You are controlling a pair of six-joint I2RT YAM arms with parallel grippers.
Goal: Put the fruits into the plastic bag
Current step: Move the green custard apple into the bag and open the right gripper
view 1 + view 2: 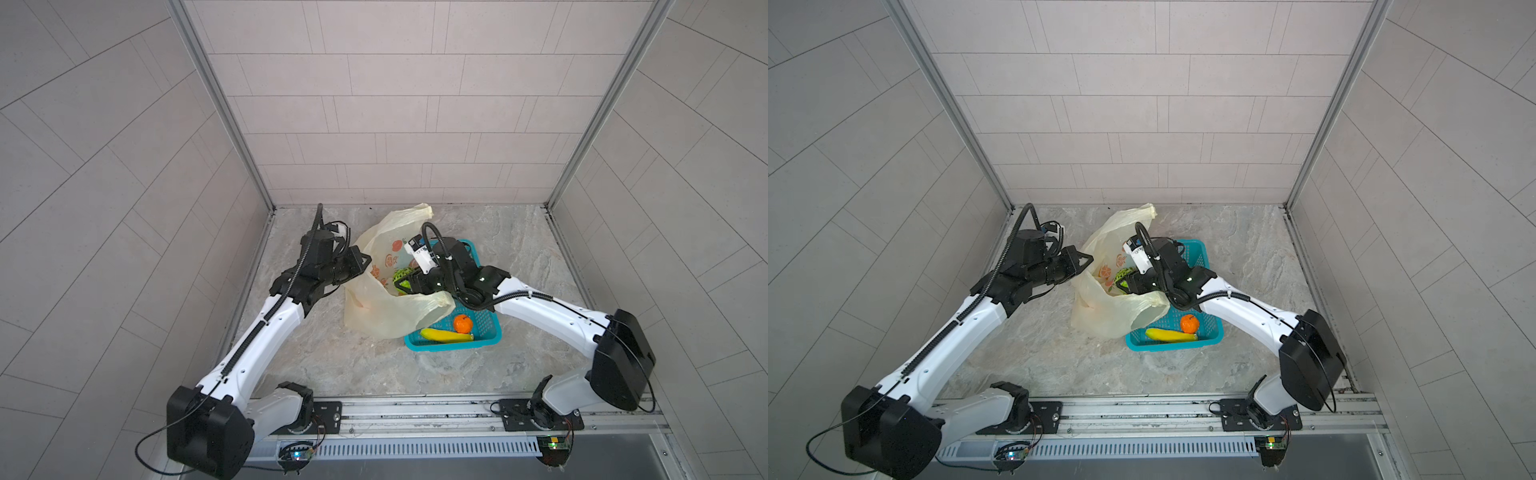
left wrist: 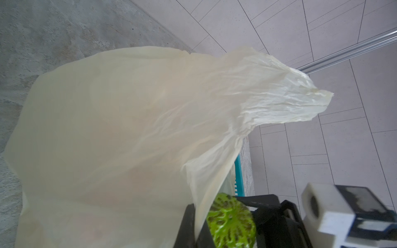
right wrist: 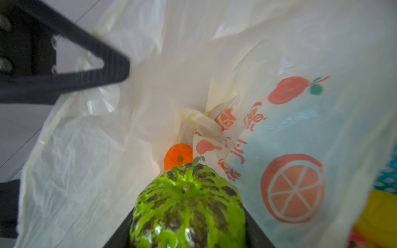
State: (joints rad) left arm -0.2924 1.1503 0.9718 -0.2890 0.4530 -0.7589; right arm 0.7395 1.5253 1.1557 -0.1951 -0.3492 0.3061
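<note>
The left tool (image 1: 366,262) is pressed together on the rim of the plastic bag (image 1: 386,320). That edge is raised off the desk (image 1: 332,365), and the bag's mouth gapes toward the right tool (image 1: 409,286). The right tool is clamped on a mottled green fruit (image 3: 189,206), with a finger on each side of it. It sits in the bag's mouth, across the opening from the left tool's tip. Ahead of the held fruit, deep in the bag, a tangerine (image 3: 178,156) lies against the printed wall. Behind the right tool, beneath its wrist, stands a teal basket (image 1: 453,345). In it lies a banana (image 1: 444,335) with a second tangerine (image 1: 462,324) just beside it. A fold of the bag drapes over the basket's rim below the right tool.
</note>
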